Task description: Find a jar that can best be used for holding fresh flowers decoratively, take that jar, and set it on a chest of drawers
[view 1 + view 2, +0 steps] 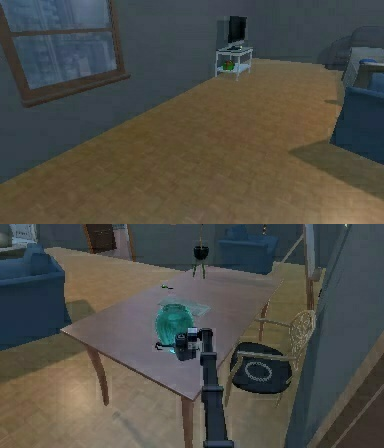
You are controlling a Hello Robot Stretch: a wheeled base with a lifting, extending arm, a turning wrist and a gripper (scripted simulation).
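A teal glass jar (172,321) stands upright on a wooden table (120,324), well in from the table's near right corner. The dark arm rises from the bottom of the arm side view, and my gripper (183,344) lies just below and right of the jar. With the jar standing on the tabletop right at the gripper's far end, I cannot tell whether it holds anything, or whether it touches the jar.
A cream chair with a dark seat (262,362) stands at the table's right. A blue sofa (30,294) is left, a blue armchair (245,249) behind. In the forward view a window (65,45), TV on a white stand (235,55), blue seat (362,115), open wood floor.
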